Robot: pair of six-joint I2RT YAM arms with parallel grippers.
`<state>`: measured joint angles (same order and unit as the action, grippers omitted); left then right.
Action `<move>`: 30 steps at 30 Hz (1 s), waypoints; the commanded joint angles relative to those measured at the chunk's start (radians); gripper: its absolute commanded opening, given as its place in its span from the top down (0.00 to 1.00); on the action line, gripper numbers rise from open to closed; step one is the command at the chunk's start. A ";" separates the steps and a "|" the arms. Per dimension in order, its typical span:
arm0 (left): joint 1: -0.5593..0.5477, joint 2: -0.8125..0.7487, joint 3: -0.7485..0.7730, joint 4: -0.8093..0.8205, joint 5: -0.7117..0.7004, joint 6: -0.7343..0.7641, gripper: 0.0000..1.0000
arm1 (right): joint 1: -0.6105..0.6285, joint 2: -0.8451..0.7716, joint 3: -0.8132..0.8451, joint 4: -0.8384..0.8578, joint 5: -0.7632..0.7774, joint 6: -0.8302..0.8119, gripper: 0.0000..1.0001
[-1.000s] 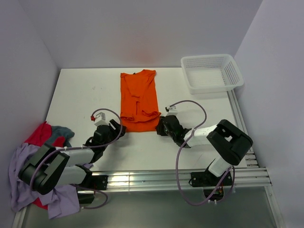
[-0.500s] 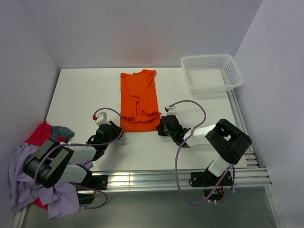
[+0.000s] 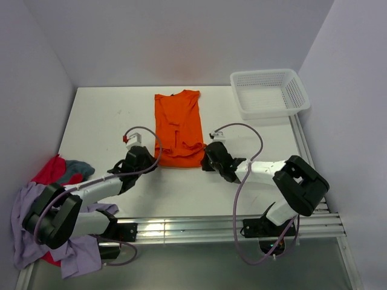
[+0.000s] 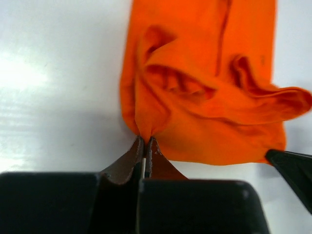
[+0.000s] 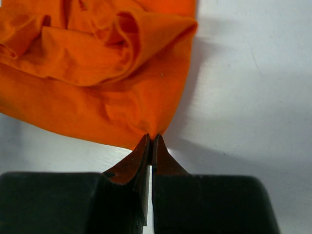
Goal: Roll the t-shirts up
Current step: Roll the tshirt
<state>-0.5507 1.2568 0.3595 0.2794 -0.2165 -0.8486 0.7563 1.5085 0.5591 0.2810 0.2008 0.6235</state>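
Rolling had not started: my left gripper (image 4: 145,142) and right gripper (image 5: 150,140) were clenched on the hem corners of the orange t-shirt (image 3: 177,124); other t-shirts (image 3: 36,205) lay heaped left of it.

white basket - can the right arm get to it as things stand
Probably yes: only bare table lies between the right gripper and the white basket. But its jaws are shut on the orange t-shirt, so it must let go first.

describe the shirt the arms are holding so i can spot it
Middle of the white table, left of the basket: an orange t-shirt folded into a long strip. Left gripper and right gripper pinch its near corners; the other shirts sit heaped at the table's left edge.
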 commanded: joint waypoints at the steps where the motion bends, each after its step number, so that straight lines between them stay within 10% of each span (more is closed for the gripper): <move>1: -0.002 -0.040 0.168 -0.201 0.008 0.037 1.00 | -0.009 -0.028 0.188 -0.224 0.015 -0.036 1.00; 8: 0.009 -0.134 0.360 -0.384 0.042 0.063 1.00 | -0.040 -0.160 0.337 -0.377 -0.012 -0.074 1.00; 20: 0.008 -0.206 -0.032 -0.171 0.138 -0.098 0.99 | -0.052 -0.186 0.045 -0.247 -0.084 0.025 1.00; 30: 0.006 -0.278 -0.028 -0.256 0.117 -0.101 1.00 | -0.051 -0.185 0.031 -0.253 -0.109 0.019 1.00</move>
<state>-0.5465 1.0077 0.2924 0.0387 -0.0757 -0.9482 0.7128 1.3388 0.5797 0.0090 0.0795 0.6495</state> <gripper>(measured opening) 0.023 0.023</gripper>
